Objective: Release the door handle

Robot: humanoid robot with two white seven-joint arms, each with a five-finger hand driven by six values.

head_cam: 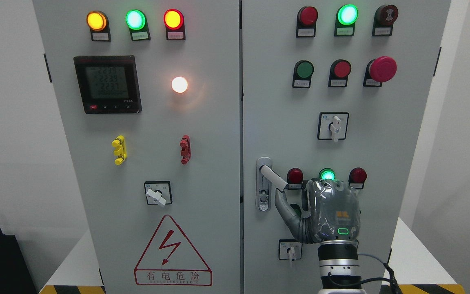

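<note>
Door handle (273, 176) sits on the right cabinet door (316, 102), low on its left edge beside the centre seam, its lever swung out of the chrome lock plate (263, 196) and pointing down-right toward the small red lamp (295, 175); we read that as a lever already turned or popped out of its recess. Our right hand (331, 210) comes up from the bottom edge right of middle, back of the hand toward the camera, palm toward the door, wrist straight below it. Thumb (284, 204) reaches up-left and its tip is touching or just under the free end of the lever; we cannot tell which. The other fingers are hidden behind the hand's own body, so we cannot tell whether they are curled or spread, and cannot say if anything is gripped. Judging from the thumb alone, the hand looks at most in light contact, no wrap around the lever visible, so release seems nearly done or underway. The hand covers part of the lower lamp row, the green lamp (327, 174) just above the knuckles. Next we'd expect pulling the thumb clear and backing the hand off the door without nudging the lever or the selector switch (290, 250) near the wrist. Left arm not visible
</note>
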